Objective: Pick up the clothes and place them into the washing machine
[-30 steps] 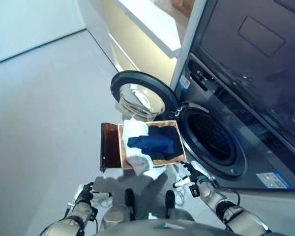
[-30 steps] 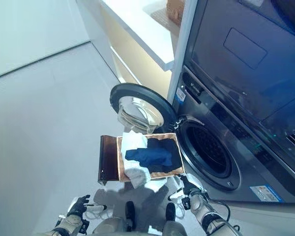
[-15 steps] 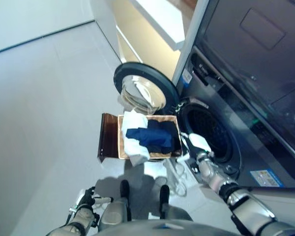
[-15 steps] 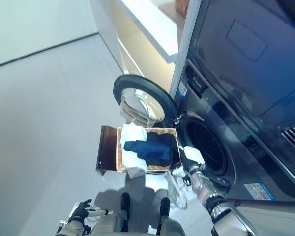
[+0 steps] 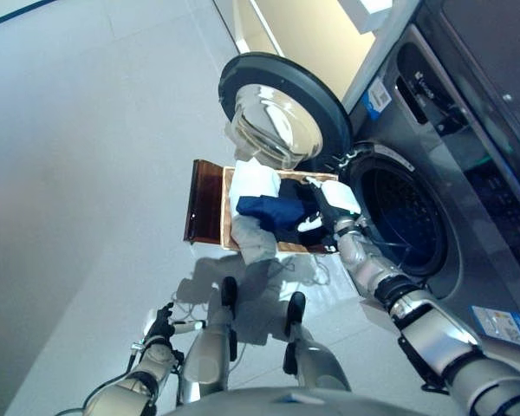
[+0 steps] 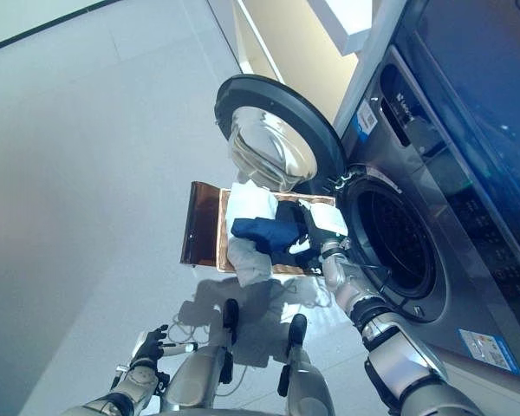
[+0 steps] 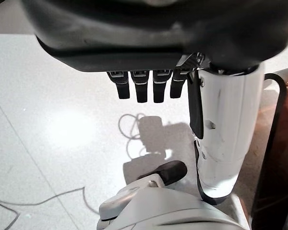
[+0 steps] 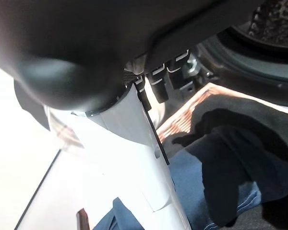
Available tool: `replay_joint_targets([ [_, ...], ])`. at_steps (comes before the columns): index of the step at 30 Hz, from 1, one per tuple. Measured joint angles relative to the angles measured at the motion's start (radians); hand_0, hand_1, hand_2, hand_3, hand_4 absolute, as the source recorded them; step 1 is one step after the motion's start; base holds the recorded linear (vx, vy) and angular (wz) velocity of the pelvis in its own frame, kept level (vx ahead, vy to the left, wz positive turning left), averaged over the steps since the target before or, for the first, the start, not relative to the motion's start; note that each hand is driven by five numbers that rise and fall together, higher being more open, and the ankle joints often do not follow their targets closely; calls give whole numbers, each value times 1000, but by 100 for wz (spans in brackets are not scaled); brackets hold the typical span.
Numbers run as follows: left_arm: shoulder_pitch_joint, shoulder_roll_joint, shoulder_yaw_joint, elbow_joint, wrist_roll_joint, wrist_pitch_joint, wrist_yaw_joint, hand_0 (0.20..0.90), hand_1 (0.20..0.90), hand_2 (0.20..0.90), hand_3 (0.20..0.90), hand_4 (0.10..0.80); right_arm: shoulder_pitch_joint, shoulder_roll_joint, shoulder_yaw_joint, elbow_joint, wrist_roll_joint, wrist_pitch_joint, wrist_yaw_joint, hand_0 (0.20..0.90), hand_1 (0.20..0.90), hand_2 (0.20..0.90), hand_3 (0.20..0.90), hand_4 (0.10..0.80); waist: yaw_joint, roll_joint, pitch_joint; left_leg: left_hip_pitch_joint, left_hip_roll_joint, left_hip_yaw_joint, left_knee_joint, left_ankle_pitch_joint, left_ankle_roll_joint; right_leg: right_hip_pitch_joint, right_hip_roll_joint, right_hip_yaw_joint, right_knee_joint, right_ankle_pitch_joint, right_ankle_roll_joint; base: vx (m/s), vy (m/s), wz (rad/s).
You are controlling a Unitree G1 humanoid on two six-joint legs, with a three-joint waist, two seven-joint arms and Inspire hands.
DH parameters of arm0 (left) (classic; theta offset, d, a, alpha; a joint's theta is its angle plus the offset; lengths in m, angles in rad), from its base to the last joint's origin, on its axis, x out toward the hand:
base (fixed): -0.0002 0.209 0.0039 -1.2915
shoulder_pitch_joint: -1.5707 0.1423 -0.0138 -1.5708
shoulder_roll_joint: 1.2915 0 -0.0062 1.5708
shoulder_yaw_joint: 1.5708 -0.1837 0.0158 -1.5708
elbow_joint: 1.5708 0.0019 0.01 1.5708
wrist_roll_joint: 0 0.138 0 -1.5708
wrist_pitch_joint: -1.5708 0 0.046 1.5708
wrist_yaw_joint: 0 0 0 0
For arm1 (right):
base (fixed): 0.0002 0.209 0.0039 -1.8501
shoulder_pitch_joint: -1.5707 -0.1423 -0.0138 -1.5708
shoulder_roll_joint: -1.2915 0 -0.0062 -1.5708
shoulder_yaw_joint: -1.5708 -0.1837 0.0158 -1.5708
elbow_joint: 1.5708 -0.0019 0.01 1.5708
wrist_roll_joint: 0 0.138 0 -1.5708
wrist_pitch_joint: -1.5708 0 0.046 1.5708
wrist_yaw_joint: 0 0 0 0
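Hovering over the basket [image 5: 210, 201], the right hand [image 5: 333, 208] sits at about 3 o'clock from the pile of clothes [image 5: 269, 211], between the pile and the open drum of the washing machine [image 5: 405, 227]. In its wrist view the fingers [image 8: 159, 76] look relaxed and only lightly bent, holding nothing, with the white-covered thumb pointing over the cloth.

The clothes lie in the basket, raised off the floor: a dark blue garment [image 6: 262, 230] in the middle, a black one [image 8: 240, 158] toward the machine, and a white one [image 5: 253, 178] at about 11 o'clock of the pile, with a grey part hanging over the basket's near rim. The round door [image 5: 282, 110] stands open at 12 o'clock from the basket.

The cloth is probably light, soft and floppy, so it will sag and may drag other pieces. A good hold would be a deep pinch into the bunched folds of the blue garment, not at a thin edge.

The left hand [image 5: 159, 328] stays low at 7 o'clock, fingers [image 7: 141, 90] open, empty.
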Motion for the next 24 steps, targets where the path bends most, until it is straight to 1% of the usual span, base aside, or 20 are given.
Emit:
replay_joint_targets([
  [4,-7,10,1,-1,-2,0,1,900,900,900,900,800,0,2,4,0,0,0,0,900,900,900,900,800,4,-18,10,3,-3,1,0,-3,-4,-1,0,1,8,0,0,9,55,-1],
  [5,-12,10,1,-1,-2,2,1,900,900,900,900,800,0,1,4,0,0,0,0,900,900,900,900,800,-5,-19,13,4,-5,-2,0,-5,-2,-6,1,5,26,-6,0,-17,66,13],
  [6,-18,11,0,1,-3,8,2,900,900,900,900,800,-1,1,5,0,0,0,0,900,900,900,900,800,-17,-18,20,6,0,-10,0,-3,-1,-23,1,37,79,-34,6,-39,31,15],
  [7,-21,13,-1,0,-5,7,2,900,900,900,900,800,-1,1,5,0,1,2,0,900,900,900,900,800,-17,-18,22,5,1,-13,0,-2,0,-37,0,61,104,-40,12,-54,-82,9],
  [8,-29,15,-1,0,-6,5,2,900,900,900,900,800,-6,0,8,-1,2,2,0,900,900,900,900,800,-15,-17,30,5,3,-17,0,3,4,-57,-5,101,136,-48,17,-39,-102,-6],
  [9,-41,17,0,0,-9,5,7,900,900,900,900,800,-10,-1,9,1,5,6,-13,900,900,900,900,800,-11,-21,36,-3,-2,-13,0,5,5,-69,-12,138,134,-52,29,-10,-152,-5],
  [10,-47,21,0,-1,-12,2,15,900,900,900,900,800,-12,0,10,0,10,7,-20,900,900,900,900,800,-11,-25,36,-14,-7,-13,0,8,3,-68,-15,146,123,-53,29,27,-114,2],
  [11,-57,26,2,-4,-19,-1,31,900,900,900,900,800,-24,2,11,0,10,13,-22,900,900,900,900,800,-5,-28,43,-28,-8,-15,0,16,-2,-71,-17,142,96,-51,45,50,-154,5],
  [12,-55,30,2,-5,-21,-1,47,900,900,900,900,800,-32,6,12,0,10,17,-22,900,900,900,900,800,1,-24,45,-43,-1,-18,0,21,-8,-71,-11,136,69,-33,38,36,-92,3],
  [13,-55,30,2,-5,-21,-1,47,900,900,900,900,800,-32,6,12,0,10,17,-22,900,900,900,900,800,1,-24,45,-43,-1,-18,0,21,-8,-71,-11,136,69,-33,38,67,-83,2],
  [14,-47,30,4,-5,-22,1,53,900,900,900,900,800,-33,2,11,-1,10,20,-21,900,900,900,900,800,16,-23,45,-51,7,-20,0,24,-14,-64,0,131,37,-15,30,51,-61,0],
  [16,-25,25,7,-5,-22,2,53,900,900,900,900,800,-35,-3,7,-6,12,21,-21,900,900,900,900,800,18,-23,45,-51,14,-25,0,26,-17,-46,7,119,11,-6,24,38,-53,11],
  [18,-11,22,1,-5,-23,5,50,900,900,900,900,800,-39,-28,5,-39,22,24,-26,900,900,900,900,800,16,-23,45,-58,21,-39,0,32,-20,-39,15,101,3,-6,20,-9,-6,22],
  [21,-13,22,-5,-8,-23,1,49,900,900,900,900,800,-69,-52,-13,-56,27,28,-47,900,900,900,900,800,14,-18,47,-87,21,-57,0,37,-25,-59,17,82,5,-8,17,-28,11,18],
  [24,-15,21,-6,-10,-23,0,48,900,900,900,900,800,-102,-78,-26,-75,32,41,-63,900,900,900,900,800,17,-5,53,-104,14,-63,0,40,-23,-74,10,77,9,-10,15,-18,19,9],
])
